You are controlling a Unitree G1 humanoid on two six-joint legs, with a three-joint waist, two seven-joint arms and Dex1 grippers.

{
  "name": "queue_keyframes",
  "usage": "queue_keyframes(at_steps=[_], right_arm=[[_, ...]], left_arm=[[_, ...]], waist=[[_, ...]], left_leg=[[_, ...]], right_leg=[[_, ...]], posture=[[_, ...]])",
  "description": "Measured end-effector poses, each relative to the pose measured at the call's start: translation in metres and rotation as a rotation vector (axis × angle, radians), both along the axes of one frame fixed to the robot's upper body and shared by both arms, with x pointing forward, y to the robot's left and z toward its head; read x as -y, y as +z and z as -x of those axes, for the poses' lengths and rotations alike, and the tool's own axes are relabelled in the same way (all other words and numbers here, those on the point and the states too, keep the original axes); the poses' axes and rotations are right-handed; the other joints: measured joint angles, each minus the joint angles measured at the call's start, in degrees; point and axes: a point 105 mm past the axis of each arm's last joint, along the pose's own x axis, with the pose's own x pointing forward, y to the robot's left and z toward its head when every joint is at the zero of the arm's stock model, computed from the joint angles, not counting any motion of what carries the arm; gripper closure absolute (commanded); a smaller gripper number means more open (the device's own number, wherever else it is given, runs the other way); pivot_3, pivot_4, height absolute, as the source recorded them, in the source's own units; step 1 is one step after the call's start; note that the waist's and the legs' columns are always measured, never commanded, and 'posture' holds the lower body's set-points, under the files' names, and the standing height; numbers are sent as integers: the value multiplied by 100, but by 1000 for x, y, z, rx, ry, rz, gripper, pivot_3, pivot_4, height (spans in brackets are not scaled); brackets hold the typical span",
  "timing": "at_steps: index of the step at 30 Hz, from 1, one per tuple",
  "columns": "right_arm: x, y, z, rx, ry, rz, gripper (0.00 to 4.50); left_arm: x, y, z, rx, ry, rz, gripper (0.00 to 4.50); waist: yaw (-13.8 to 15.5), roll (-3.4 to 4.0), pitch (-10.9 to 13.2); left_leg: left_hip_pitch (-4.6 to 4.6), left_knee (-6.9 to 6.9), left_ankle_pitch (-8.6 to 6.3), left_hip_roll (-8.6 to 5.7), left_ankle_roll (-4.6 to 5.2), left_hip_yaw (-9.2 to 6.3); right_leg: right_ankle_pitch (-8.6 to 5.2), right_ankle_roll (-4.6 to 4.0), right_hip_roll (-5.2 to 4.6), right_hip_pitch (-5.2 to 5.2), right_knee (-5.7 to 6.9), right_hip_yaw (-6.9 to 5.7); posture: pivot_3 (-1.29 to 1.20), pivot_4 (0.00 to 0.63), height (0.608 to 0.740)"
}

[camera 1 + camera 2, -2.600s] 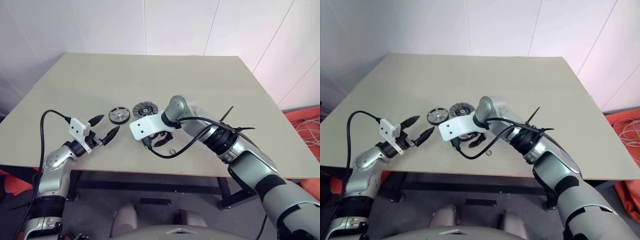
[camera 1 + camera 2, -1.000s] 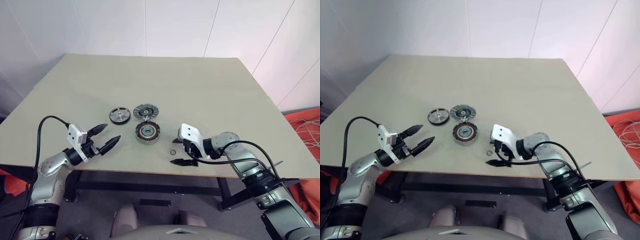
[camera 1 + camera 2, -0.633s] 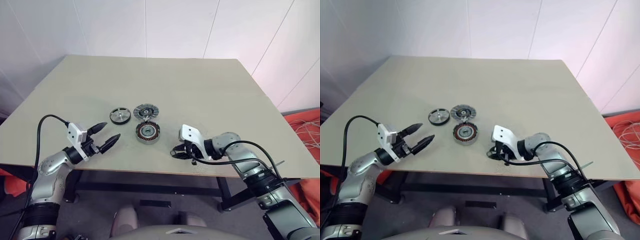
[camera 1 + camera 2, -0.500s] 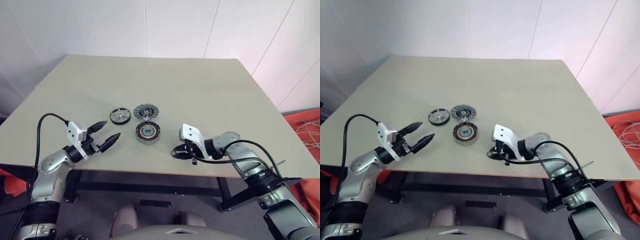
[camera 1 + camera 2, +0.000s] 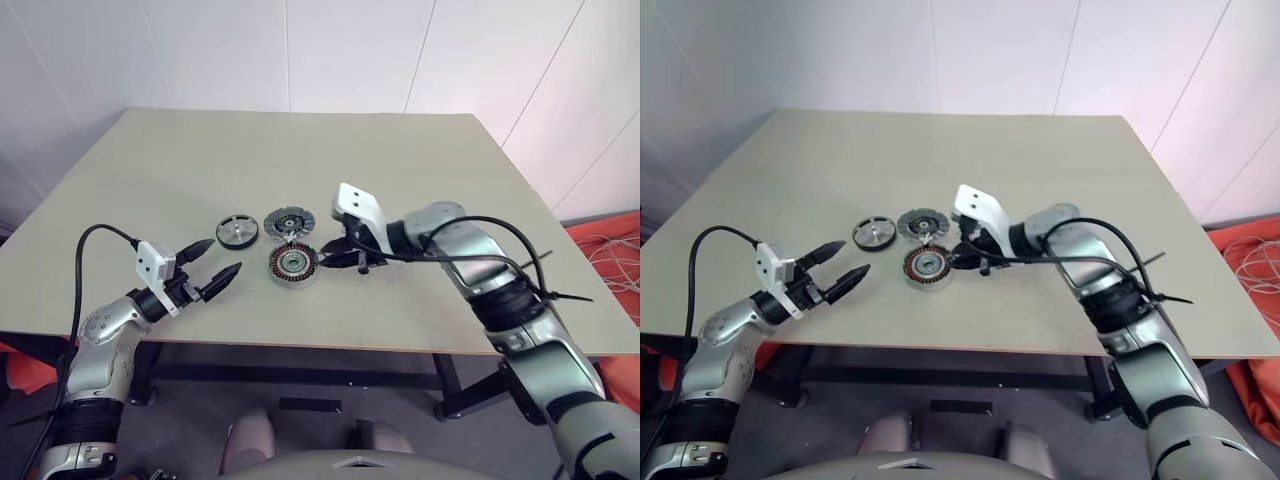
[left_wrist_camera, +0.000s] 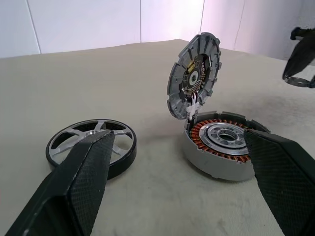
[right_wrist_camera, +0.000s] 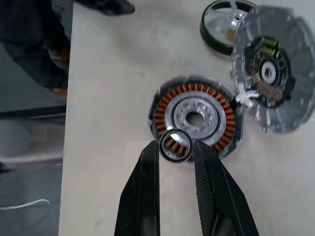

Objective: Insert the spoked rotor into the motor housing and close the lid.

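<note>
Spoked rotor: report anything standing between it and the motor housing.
On the table, nothing lies between the spoked rotor and the motor housing. The right gripper, however, holds a small ring close over the housing's edge and could block a drop-in. The lid stands tilted open.

Right claw (image 5: 338, 260) just beside motor housing (image 5: 293, 264); left claw (image 5: 218, 258) open, apart.

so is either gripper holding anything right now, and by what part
The right gripper pinches a small thin ring by its rim, between its fingertips, above the motor housing. The left gripper is open and holds nothing.
</note>
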Motion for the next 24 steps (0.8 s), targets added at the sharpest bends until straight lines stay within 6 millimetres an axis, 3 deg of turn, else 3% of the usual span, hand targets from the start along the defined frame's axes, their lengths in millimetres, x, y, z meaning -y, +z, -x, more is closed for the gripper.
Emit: queue_keyframes(at_steps=[15,24], right_arm=[[-40,-34,-13,-89,-83,42,3831],[-45,-39,-25,-60,-142,57,3831]], left_arm=[[0,-1,0,2,13,1,0],[0,0,-1,4,13,0,0]], waist=[[-3,1,1],[0,1,1]], left_leg=[[-24,0,15,0,-27,-3],[-25,-1,16,-1,-28,-3]], right_leg=[[0,0,0,-18,2,-3],[0,0,0,-18,-1,-3]], posture=[[0,0,740],[0,0,740]])
